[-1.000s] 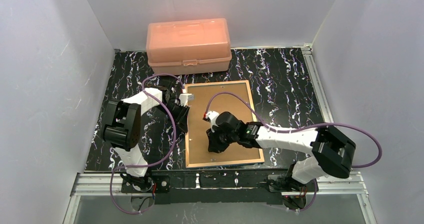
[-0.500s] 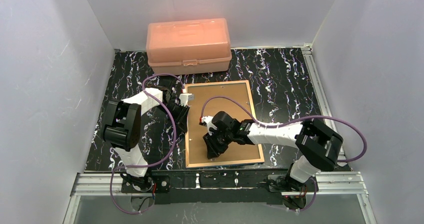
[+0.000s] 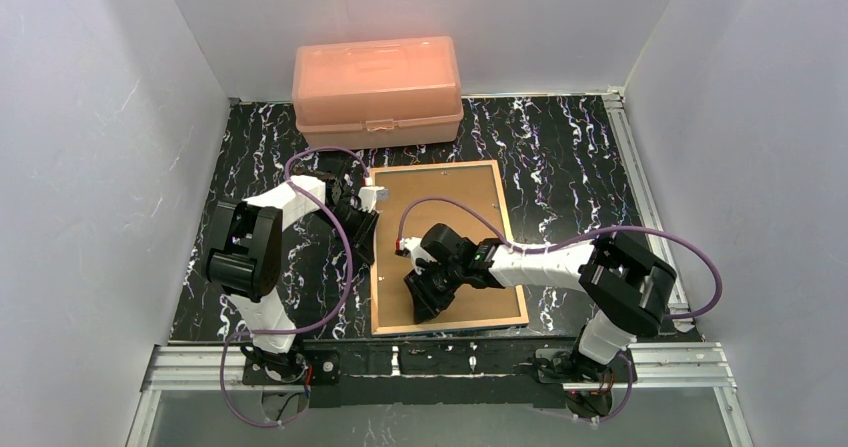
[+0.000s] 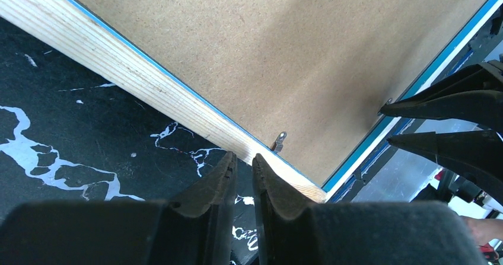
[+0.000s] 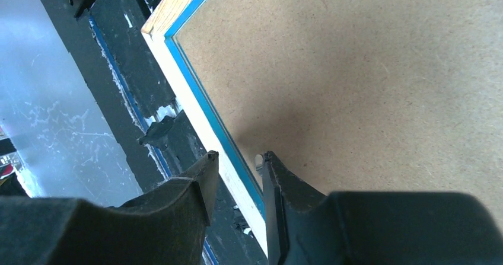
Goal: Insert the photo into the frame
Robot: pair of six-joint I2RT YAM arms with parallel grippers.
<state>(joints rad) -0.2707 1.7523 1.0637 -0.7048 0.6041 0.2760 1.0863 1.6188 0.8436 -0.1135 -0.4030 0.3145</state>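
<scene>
Two grippers work our frame (image 3: 448, 248), face-down mid-worktop: left gripper (image 4: 244, 169) nearly pressed together, right gripper (image 5: 237, 176) spread astride the near rim. Photo unseen; a slip could dislodge the backing board (image 3: 445, 237).

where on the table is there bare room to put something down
Free: the dark tabletop right of the frame, up to the right rail, and the far-left corner beside the peach box. Crowded: the strip left of the frame, filled by the left arm and left pincer, and the frame's near edge under the right pincer.
</scene>
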